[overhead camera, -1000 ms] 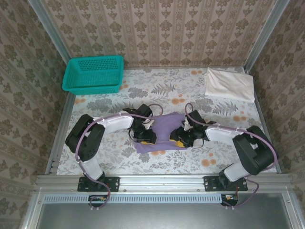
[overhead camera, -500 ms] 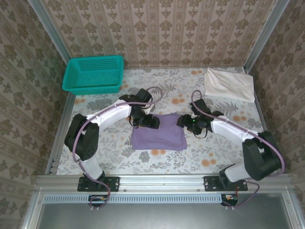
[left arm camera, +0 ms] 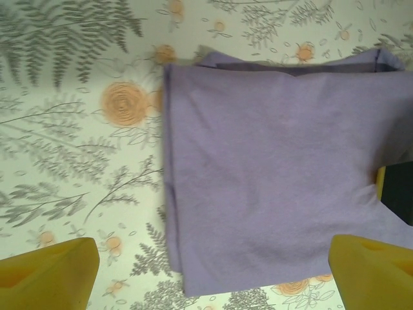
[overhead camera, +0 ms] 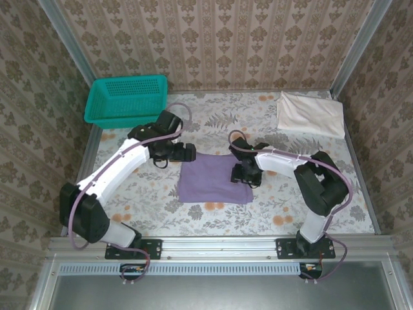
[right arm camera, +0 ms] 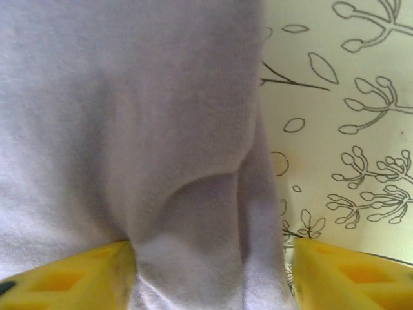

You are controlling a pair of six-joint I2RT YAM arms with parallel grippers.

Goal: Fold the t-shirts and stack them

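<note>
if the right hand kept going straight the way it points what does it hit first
The purple shirt: a raised fold of it lies between the fingers of the right hand, dead ahead. Whether they touch it yet is unclear.

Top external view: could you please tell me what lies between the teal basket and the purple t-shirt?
The left hand, open, hangs there over the floral tablecloth; the top external view shows it.

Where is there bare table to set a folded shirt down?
Free: the far strip between the teal basket and the off-white shirt; the near strip in front of the purple shirt. Crowded: both sides of that shirt, where the left arm and right arm reach in.
</note>
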